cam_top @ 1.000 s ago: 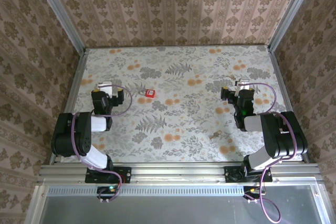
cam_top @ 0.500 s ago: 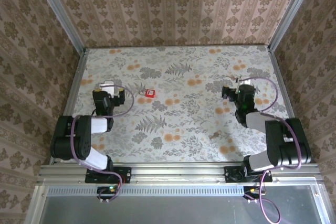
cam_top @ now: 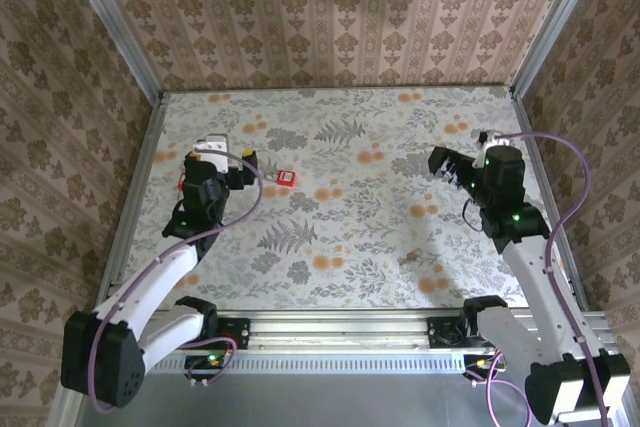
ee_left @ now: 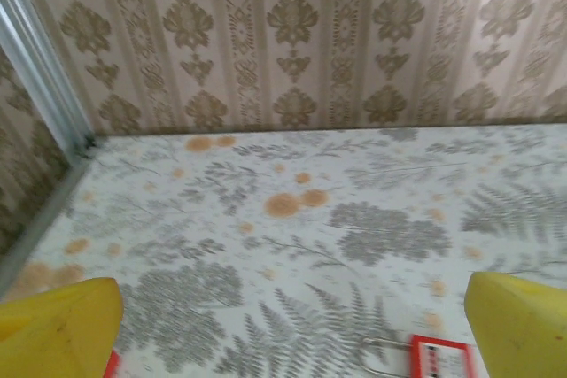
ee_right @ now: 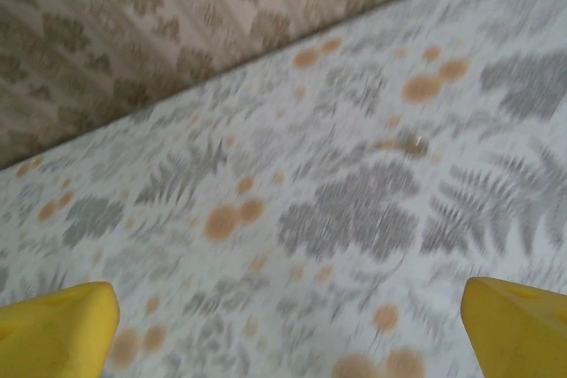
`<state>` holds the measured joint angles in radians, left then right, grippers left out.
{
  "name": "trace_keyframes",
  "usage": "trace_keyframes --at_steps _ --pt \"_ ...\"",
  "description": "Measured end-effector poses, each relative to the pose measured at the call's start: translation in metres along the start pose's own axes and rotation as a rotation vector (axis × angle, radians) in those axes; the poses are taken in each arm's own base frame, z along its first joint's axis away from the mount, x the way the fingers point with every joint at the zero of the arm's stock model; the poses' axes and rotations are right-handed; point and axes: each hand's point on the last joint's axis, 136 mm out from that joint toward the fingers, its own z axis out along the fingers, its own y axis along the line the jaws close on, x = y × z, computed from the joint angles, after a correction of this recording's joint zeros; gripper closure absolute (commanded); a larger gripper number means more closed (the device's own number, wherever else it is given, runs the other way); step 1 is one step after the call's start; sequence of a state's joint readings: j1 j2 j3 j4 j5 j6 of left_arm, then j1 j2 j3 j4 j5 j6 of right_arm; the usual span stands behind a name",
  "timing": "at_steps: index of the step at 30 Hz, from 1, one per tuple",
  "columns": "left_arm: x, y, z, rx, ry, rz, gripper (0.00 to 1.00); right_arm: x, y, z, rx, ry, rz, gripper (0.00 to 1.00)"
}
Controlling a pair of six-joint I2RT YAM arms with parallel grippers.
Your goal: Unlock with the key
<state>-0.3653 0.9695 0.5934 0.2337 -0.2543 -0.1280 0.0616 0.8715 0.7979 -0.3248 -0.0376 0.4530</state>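
— Red padlock (cam_top: 286,178), lying flat on the flowered counter (cam_top: 350,247), left of the middle and towards the far side. Do you see it too?

— Yes. From the left wrist the padlock (ee_left: 438,360) sits at the bottom edge, shackle pointing left, just inside the right-hand yellow finger (ee_left: 518,320).

— And the left hand (cam_top: 218,165)?

— Released, jaws spread wide, nothing between them. It hangs over the counter just left of the padlock, apart from it, aimed at the far wall.

— There is a small red thing (cam_top: 181,184) on its other side.

— I see a corner of that small red thing (ee_left: 111,365) by the other finger. Too little shows; whether it is the key I cannot tell.

— The right hand (cam_top: 450,164)?

— Also released, spread wide, gripping nothing. It is over the right part of the counter, well apart from the padlock. Its wrist view is blurred: two yellow fingertips (ee_right: 53,325) at the lower corners, flowered counter with a small brass, key-like thing on it between them, patterned wallpaper (ee_right: 133,24) beyond.

— So neither hand touches the padlock.

— Neither. It lies on the counter by itself.
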Motion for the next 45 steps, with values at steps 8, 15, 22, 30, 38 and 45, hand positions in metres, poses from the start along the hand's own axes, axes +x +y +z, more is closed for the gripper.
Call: trace_keyframes --at_steps 8,15,22,30,38,45 --pt "0.027 -0.04 -0.026 0.179 0.195 -0.17 0.0 0.097 0.016 -0.016 -0.038 0.332 0.014 0.02" --pt "0.066 -0.07 -0.051 0.267 0.383 -0.215 0.0 0.18 -0.01 -0.026 0.068 0.584 -0.008 0.13" --pt "0.086 -0.093 -0.069 0.322 0.476 -0.23 0.0 0.223 -0.034 -0.026 0.194 0.716 -0.02 0.41" --pt "0.094 -0.099 -0.076 0.328 0.504 -0.24 0.0 0.247 -0.047 -0.016 0.285 0.801 -0.072 0.47" --pt "0.096 -0.098 -0.076 0.317 0.504 -0.24 0.0 0.257 -0.055 0.001 0.339 0.815 -0.101 0.52" --pt "0.096 -0.099 -0.076 0.315 0.503 -0.241 0.0 0.257 -0.054 0.011 0.361 0.822 -0.12 0.55"
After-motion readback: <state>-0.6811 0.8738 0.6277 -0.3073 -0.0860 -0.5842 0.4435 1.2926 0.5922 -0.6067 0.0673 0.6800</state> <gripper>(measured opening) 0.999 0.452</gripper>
